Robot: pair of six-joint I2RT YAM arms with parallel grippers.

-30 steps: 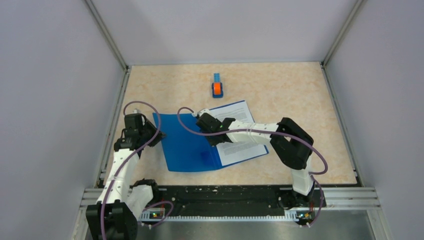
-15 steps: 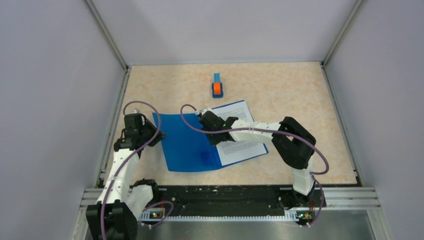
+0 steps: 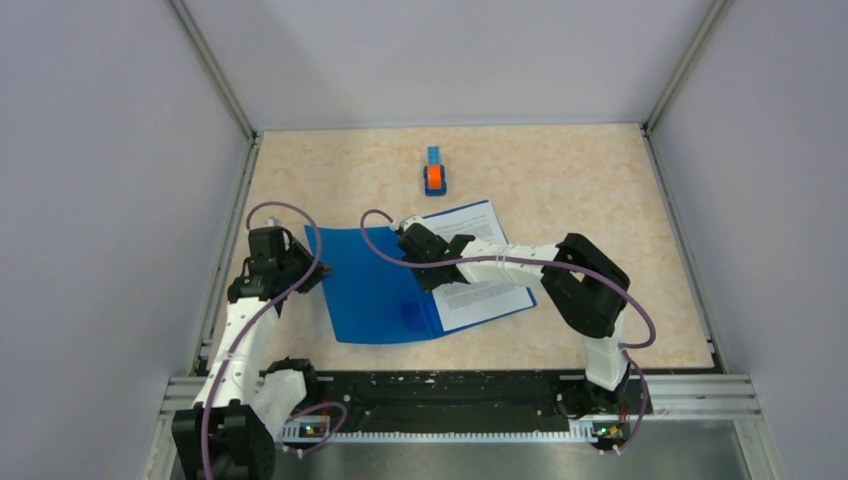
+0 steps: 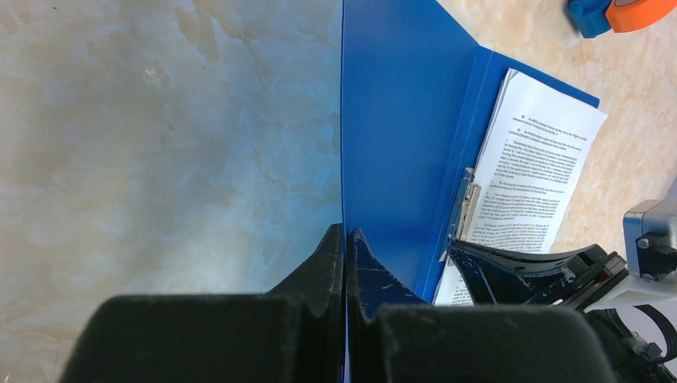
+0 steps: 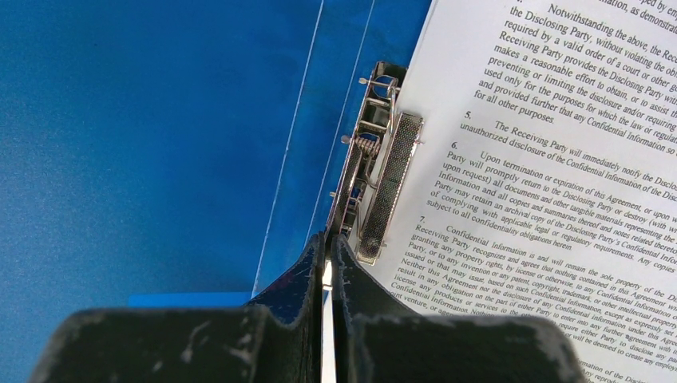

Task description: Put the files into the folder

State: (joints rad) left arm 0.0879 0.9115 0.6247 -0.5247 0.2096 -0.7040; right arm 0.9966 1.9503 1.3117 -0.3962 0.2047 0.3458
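The blue folder (image 3: 365,290) lies open on the table, the files (image 3: 485,262) on its right half. My left gripper (image 3: 303,267) is shut on the left edge of the folder's cover (image 4: 399,120); in the left wrist view its tips (image 4: 345,233) pinch that edge. My right gripper (image 3: 428,272) is shut over the spine. In the right wrist view its tips (image 5: 327,241) touch the near end of the metal spine clip (image 5: 375,183), beside the printed files (image 5: 543,159). The clip (image 4: 465,209) and files (image 4: 535,167) also show in the left wrist view.
A small blue-and-orange object (image 3: 434,177) lies on the table behind the folder, apart from it. Grey walls and metal rails close the table on the left, back and right. The arms' bases stand at the near edge.
My right gripper has stayed at the folder's spine. The left gripper and the folder's cover have not moved.
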